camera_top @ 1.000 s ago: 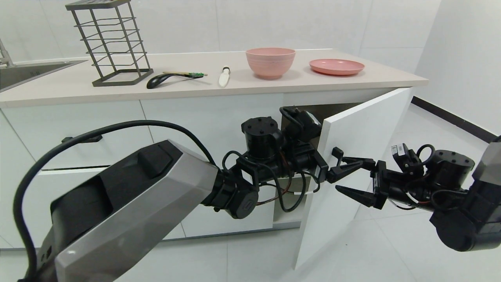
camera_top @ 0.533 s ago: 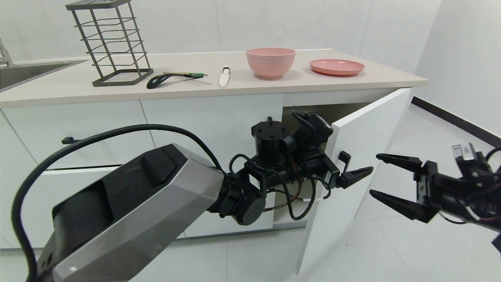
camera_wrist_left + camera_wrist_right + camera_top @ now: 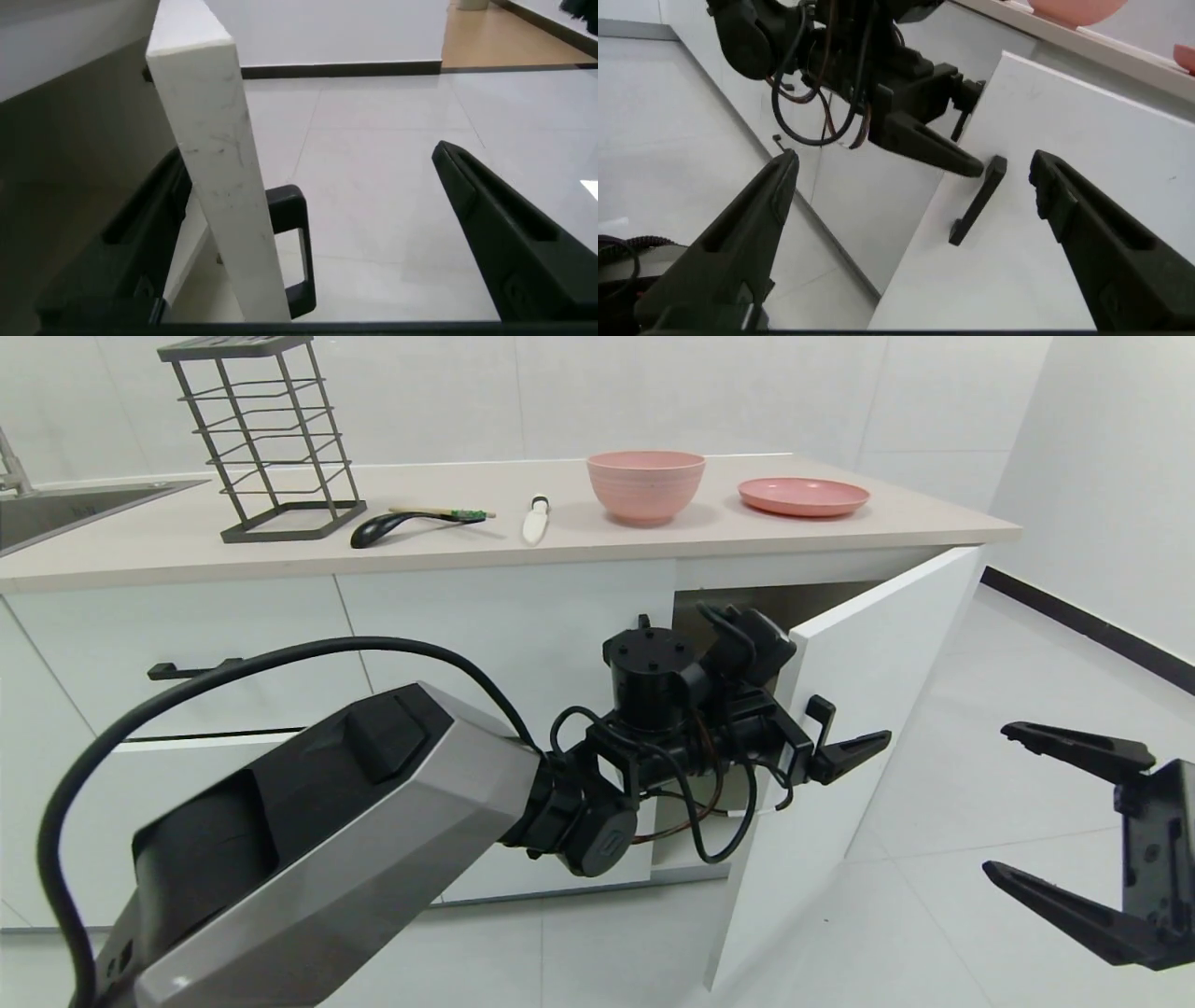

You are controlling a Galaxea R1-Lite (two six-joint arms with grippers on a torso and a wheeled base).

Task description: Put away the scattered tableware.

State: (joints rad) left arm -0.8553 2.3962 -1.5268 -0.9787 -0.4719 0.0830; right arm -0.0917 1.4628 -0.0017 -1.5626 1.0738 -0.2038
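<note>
On the counter sit a pink bowl (image 3: 644,483), a pink plate (image 3: 803,495), a black spoon (image 3: 383,527), chopsticks (image 3: 446,511) and a white utensil (image 3: 535,520). Below them the cabinet door (image 3: 868,691) stands ajar. My left gripper (image 3: 831,756) is open and straddles the door's free edge (image 3: 215,177); one finger (image 3: 505,233) is outside by the black handle (image 3: 291,252), the other inside. My right gripper (image 3: 1074,831) hangs open and empty, off to the right of the door, facing its handle (image 3: 976,201) and the left gripper (image 3: 924,140).
A dark wire rack (image 3: 266,439) stands at the counter's left, beside a sink (image 3: 56,509). Closed drawers with a black handle (image 3: 191,668) lie to the left of the open cabinet. White tiled floor (image 3: 980,709) spreads to the right of the door.
The right gripper has drawn back from the door handle, to the right and nearer the camera. The door swung a little wider with the left gripper, then both held still.
</note>
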